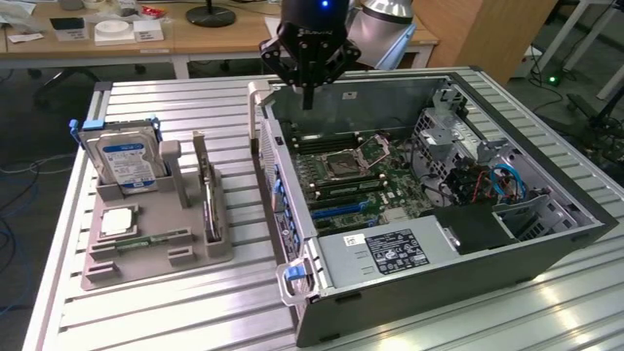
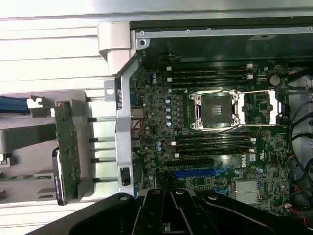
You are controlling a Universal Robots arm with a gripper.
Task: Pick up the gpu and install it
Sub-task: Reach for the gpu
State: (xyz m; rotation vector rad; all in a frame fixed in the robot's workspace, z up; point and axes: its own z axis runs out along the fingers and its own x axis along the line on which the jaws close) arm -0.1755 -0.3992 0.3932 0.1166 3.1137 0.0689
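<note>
One open computer case (image 1: 468,292) lies on its side on the slatted table (image 1: 166,322), its motherboard (image 1: 390,172) facing up, seemingly so a card can be pressed in from above. Just beside it, on the exterior view's left, a grey holder (image 1: 137,272) props the gpu (image 1: 207,201) on edge in a slot, likely to offer its upper edge for a pinch. Farther back, the gripper (image 1: 308,102) hangs empty above the case's far end, fingers together.
</note>
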